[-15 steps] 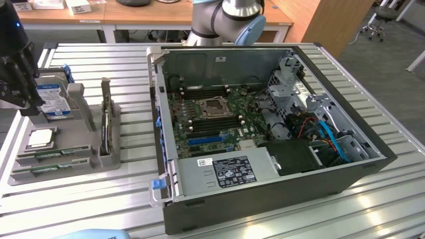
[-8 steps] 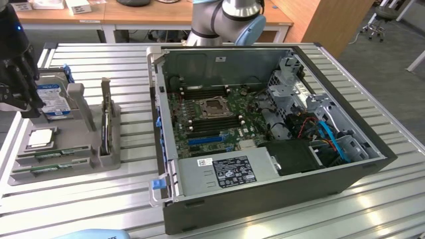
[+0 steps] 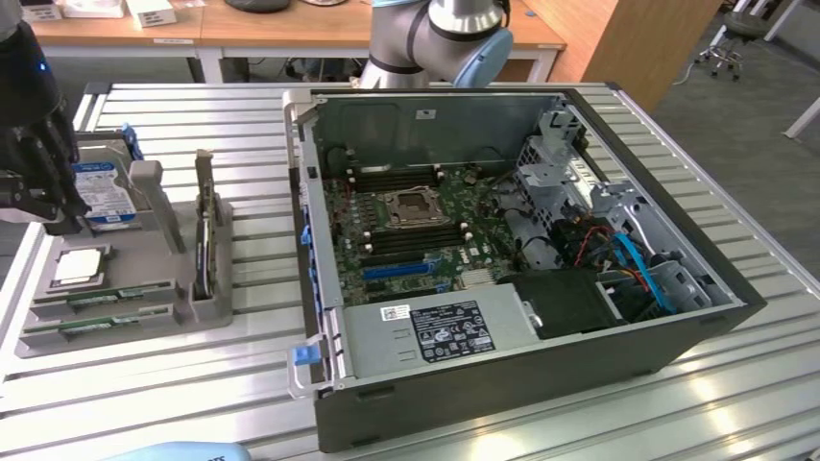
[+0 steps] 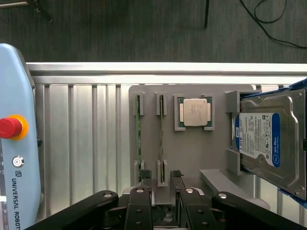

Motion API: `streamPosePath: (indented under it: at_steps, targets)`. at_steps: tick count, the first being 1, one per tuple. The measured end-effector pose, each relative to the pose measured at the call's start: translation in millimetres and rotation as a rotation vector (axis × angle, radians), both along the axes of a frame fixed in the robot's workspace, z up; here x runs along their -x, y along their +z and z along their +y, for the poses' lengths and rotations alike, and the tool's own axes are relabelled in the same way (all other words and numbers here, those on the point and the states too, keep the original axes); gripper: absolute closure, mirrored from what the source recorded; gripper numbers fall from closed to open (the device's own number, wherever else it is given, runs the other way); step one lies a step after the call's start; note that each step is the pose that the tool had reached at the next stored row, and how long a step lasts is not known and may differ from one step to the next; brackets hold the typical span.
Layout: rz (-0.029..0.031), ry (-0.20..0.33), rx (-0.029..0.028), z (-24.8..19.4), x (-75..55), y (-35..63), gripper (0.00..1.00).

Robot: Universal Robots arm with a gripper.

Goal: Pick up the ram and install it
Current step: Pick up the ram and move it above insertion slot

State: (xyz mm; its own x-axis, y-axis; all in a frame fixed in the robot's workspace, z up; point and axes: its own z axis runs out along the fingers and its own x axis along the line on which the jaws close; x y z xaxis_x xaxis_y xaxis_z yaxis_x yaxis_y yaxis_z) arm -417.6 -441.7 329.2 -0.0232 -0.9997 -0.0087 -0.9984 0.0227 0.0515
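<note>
Two neighbouring slots of the grey holder (image 4: 192,158) are occupied. The ram (image 4: 160,136) is set on edge in one, lined up with the gap of the gripper (image 4: 161,178), whose jaws are only partly open and hold nothing. The look-alike stick (image 4: 138,134) is set in the other, just outside one finger. Bare table slats (image 4: 86,143) are left beside the holder's edge.

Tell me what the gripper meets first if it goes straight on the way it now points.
Probably the ram standing edge-up in the grey tray, in line between the fingers of the open gripper; depth is unclear.
</note>
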Motion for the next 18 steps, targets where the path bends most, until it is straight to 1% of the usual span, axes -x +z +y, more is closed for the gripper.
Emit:
streamPosePath:
  at_steps: [18]
  targets:
    - [0.0000,0.002,0.0000,-0.2,0.0,-17.4,0.71]
